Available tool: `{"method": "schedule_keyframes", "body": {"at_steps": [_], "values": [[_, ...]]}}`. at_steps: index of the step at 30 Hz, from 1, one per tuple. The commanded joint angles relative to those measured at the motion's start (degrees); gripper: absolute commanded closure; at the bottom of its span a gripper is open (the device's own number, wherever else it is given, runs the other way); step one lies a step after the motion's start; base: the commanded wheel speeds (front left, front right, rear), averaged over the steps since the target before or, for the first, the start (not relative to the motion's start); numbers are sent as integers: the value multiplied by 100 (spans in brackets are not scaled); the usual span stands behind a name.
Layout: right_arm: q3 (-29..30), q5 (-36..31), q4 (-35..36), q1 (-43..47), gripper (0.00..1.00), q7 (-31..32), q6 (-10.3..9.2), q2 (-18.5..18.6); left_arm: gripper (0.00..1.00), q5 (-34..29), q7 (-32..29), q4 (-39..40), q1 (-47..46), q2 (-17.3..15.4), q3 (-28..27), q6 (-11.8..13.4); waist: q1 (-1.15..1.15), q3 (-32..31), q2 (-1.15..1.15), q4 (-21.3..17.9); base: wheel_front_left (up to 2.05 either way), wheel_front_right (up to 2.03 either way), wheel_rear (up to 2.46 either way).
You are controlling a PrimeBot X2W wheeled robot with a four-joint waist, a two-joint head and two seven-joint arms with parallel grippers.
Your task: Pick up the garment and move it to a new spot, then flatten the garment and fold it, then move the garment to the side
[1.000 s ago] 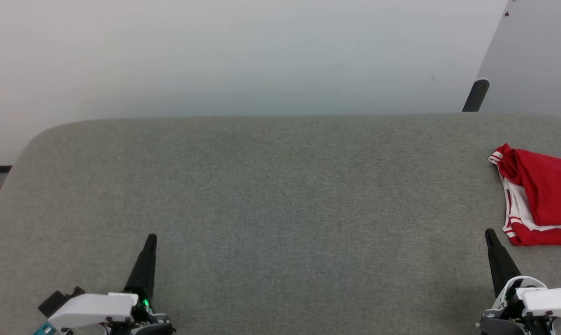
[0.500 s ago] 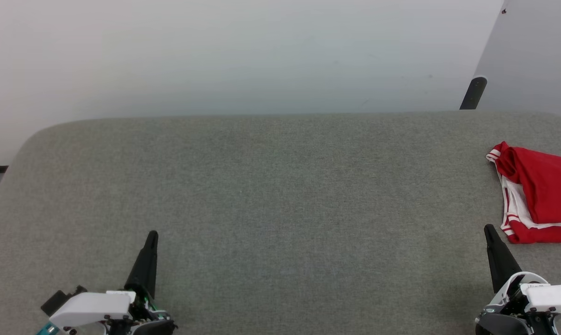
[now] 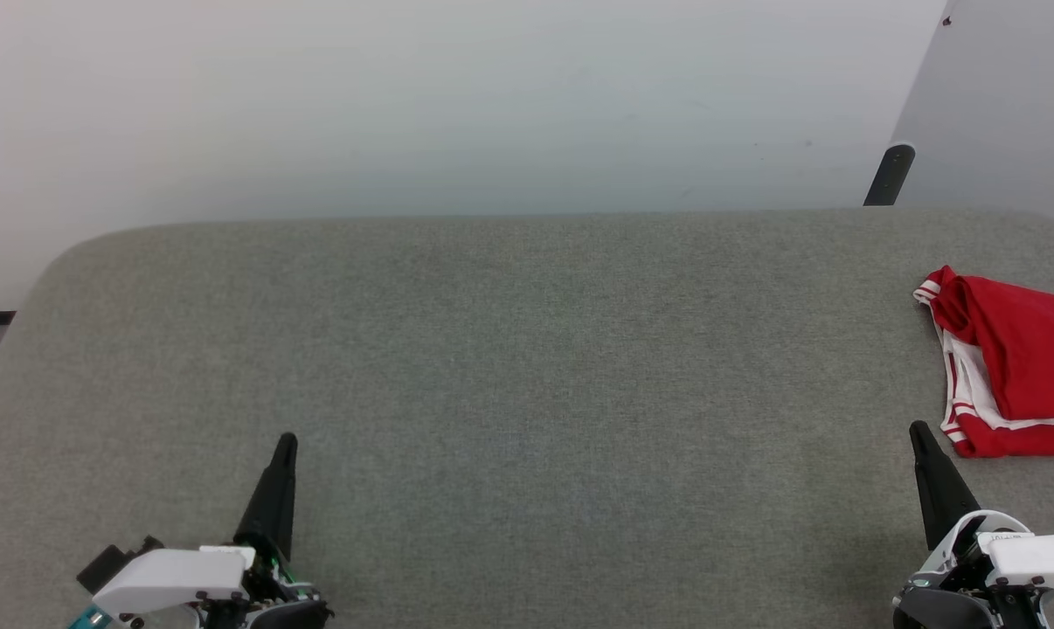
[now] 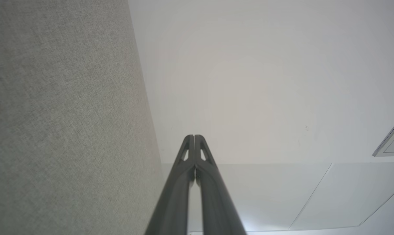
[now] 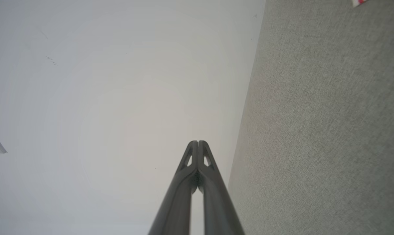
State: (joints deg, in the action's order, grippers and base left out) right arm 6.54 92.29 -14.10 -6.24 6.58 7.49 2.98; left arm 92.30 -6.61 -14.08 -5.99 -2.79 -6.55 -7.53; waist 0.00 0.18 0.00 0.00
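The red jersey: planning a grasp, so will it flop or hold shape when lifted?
The jersey lies in soft folds, so it will probably drape limply. It looks thin, likely light. The grey woven surface may drag on it if pushed, bunching it.

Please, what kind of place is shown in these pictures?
Probably an indoor test room arranged for handling cloth: a wide table covered in grey fabric, a plain white wall behind it, and one red and white garment lying near the table's right edge.

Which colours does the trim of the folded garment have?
White with red stripes on the garment, best seen in head view.
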Motion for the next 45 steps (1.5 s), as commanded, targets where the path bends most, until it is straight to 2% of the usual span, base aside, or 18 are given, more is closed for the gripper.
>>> {"method": "schedule_keyframes", "body": {"at_steps": [1, 45], "values": [[2, 22, -1, -15, 100, 11, 0, -20, 100, 15, -12, 8, -52, -1, -13, 8, 0, 0, 0, 0, 0, 0, 0], [0, 23, -1, -15, 100, 9, 0, -20, 100, 19, -8, 8, -52, -1, -9, 8, 0, 0, 0, 0, 0, 0, 0]]}}
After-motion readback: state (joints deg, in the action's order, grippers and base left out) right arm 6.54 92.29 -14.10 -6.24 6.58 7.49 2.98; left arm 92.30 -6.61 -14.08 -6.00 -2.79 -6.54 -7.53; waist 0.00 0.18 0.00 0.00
